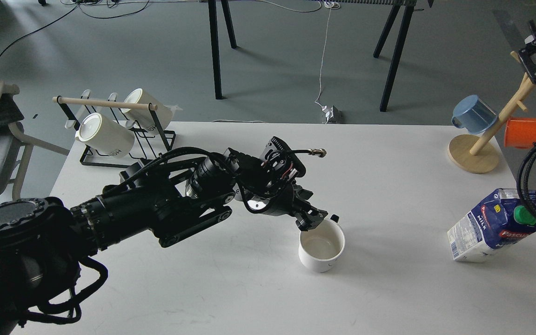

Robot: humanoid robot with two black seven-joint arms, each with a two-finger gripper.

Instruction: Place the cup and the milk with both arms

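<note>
The left arm reaches in across the white bench (389, 158) and its tool (313, 219) sits right at the far rim of the cup (321, 245), fingers dark and spread apart, only one of them at the rim beside the little black handle; whether it is touching the rim cannot be told from here. The cup stands upright on the bench, mouth open to the camera, a trace of black drawing on its near side. Well off to the right of the cup stands the milk (493, 225), its green cap pointing right, the carton upright near the bench edge. Beyond the milk, further from the cup, a wooden mug tree (484, 139) carries a blue cup (474, 113) and an orange cup (524, 131). Far left of the cup, a black wire rack (123, 135) holds two white mugs (105, 135). The right tool is in sight at the top right corner.
</note>
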